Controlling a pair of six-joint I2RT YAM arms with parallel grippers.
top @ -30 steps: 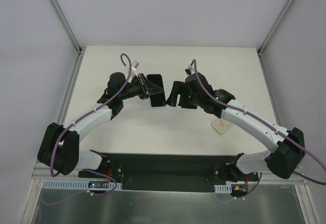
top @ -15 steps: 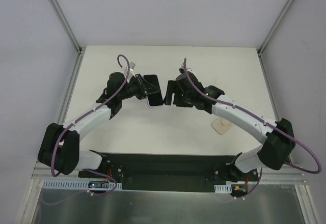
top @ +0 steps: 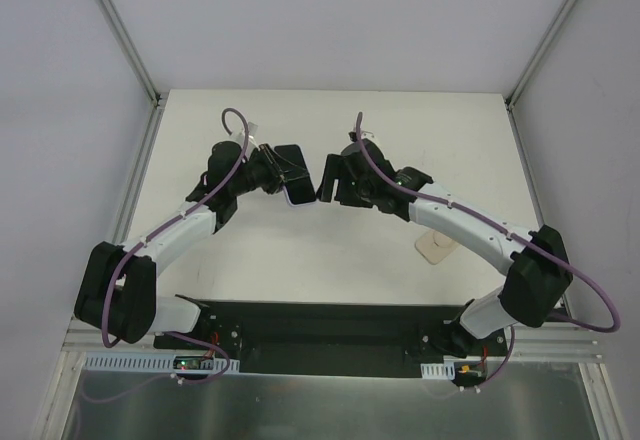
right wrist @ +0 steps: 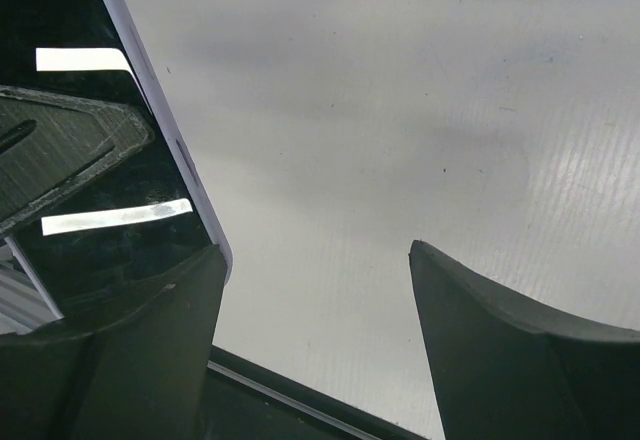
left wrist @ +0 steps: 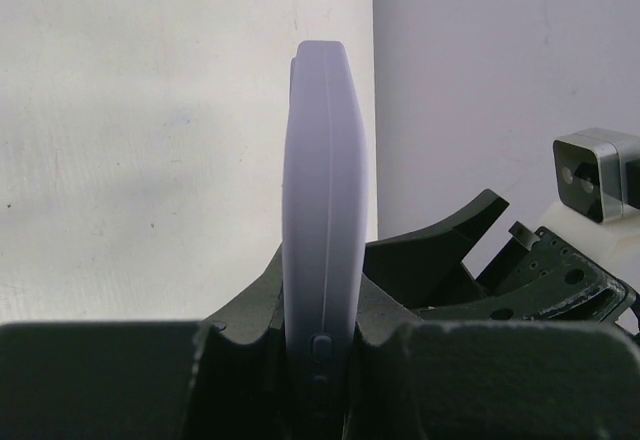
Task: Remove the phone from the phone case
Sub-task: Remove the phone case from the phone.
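My left gripper [top: 277, 172] is shut on the phone [top: 297, 174], a black-screened phone in a lavender case, and holds it above the table. In the left wrist view the case's edge [left wrist: 322, 190] stands upright between my fingers, its side buttons showing. My right gripper [top: 325, 180] is open, right beside the phone's right edge. In the right wrist view the phone's black screen [right wrist: 90, 160] and lavender case rim [right wrist: 160, 110] sit at the left, against my left finger [right wrist: 130, 360]; my right finger [right wrist: 510, 350] stands apart over bare table.
A small beige flat object [top: 436, 248] lies on the white table under the right forearm. The black base plate [top: 320, 335] runs along the near edge. Metal frame posts stand at the table's far corners.
The right gripper has moved slightly left and is still beside the phone's edge. The left gripper with the phone has shifted slightly left.
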